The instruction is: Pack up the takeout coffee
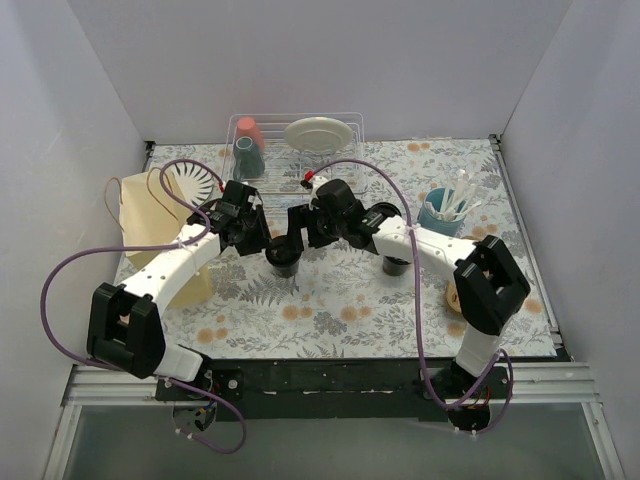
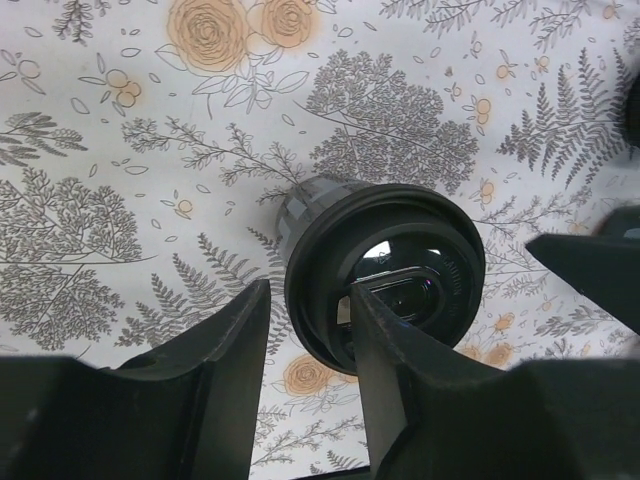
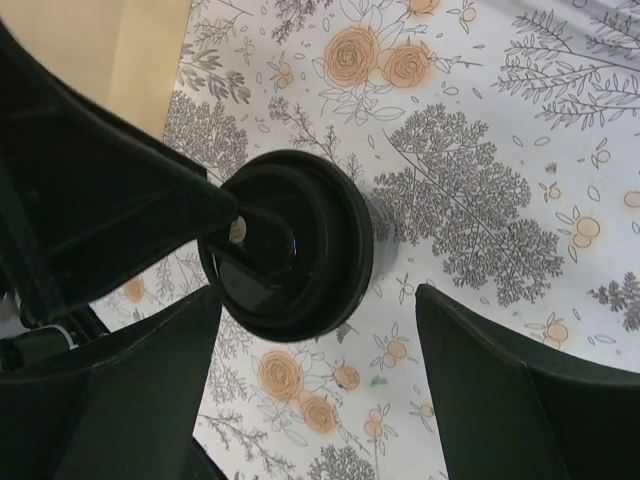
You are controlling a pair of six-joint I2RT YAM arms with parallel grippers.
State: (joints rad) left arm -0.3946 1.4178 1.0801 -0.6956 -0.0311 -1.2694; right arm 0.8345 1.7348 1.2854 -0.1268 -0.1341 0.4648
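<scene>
Closest to the lens, two black fingers of the left gripper, drawn fairly narrow and set astride the rim of the lidded cup: one finger outside the wall, the other over the top of the lid. Cannot tell whether clamped on that rim or just short of it.

Lidded cup upright on the flowered tablecloth, mid-table, between the two arms. Right gripper spread wide beside the same cup, holding nothing, one finger just beside the lid. Second cup partly hidden under the right arm, well apart from the paper bag at the table's left side.

Likely step: taking the lidded cup for the bag.

- Close slowly and squarely, with both fingers meeting the rim at the same height.
- Risk with a pinch on the lid alone: lid popped off, cup left behind or tipped. Better to seat lower, with the outer finger bearing on the wall under the lid.
- Keep the right gripper wide and out of the lift path, or use it only to steady the wall.
- Lift straight up first, then swing left toward the bag.
- Hold the cup upright all the way, with no roll at the wrist.
- Bag's mouth hard to read from above, so check it before lowering.
</scene>
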